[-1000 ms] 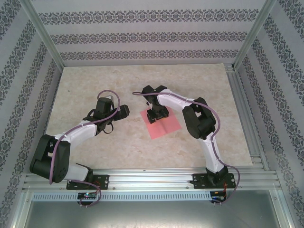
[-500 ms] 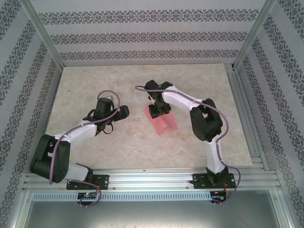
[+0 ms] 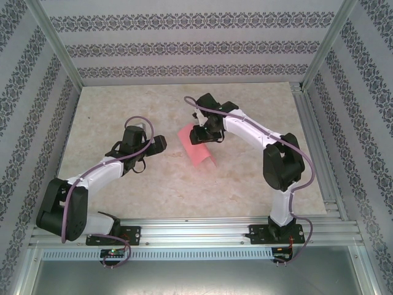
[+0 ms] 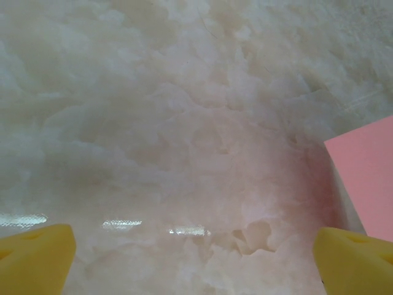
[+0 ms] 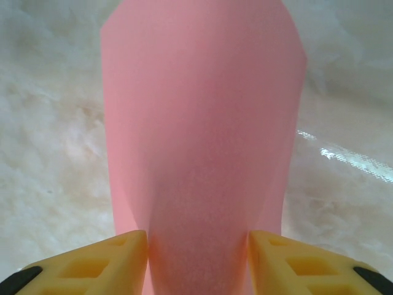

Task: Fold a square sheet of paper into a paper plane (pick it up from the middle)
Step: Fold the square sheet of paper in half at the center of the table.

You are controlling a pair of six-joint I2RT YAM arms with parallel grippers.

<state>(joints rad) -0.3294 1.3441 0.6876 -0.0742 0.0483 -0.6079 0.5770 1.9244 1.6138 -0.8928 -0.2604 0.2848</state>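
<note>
The square sheet of paper [image 3: 198,152] is pink-red and bowed into an arch, raised off the marble table near its middle. My right gripper [image 3: 206,133] is shut on it from above. In the right wrist view the paper [image 5: 202,141] bulges up between the two yellow fingers [image 5: 92,267], which press its sides inward at the right gripper [image 5: 198,261]. My left gripper [image 3: 153,147] hovers to the left of the sheet. Its jaws are wide open over bare table at the left gripper [image 4: 196,261]. One corner of the paper [image 4: 367,175] shows at the right edge there.
The marble tabletop [image 3: 123,104] is bordered by aluminium frame posts [image 3: 58,46] and patterned walls. A metal rail [image 3: 196,230] with both arm bases runs along the near edge.
The right arm has swung back and to the right, pinching the sheet from flat into an arch and lifting it off the table. The left arm has stayed put.
</note>
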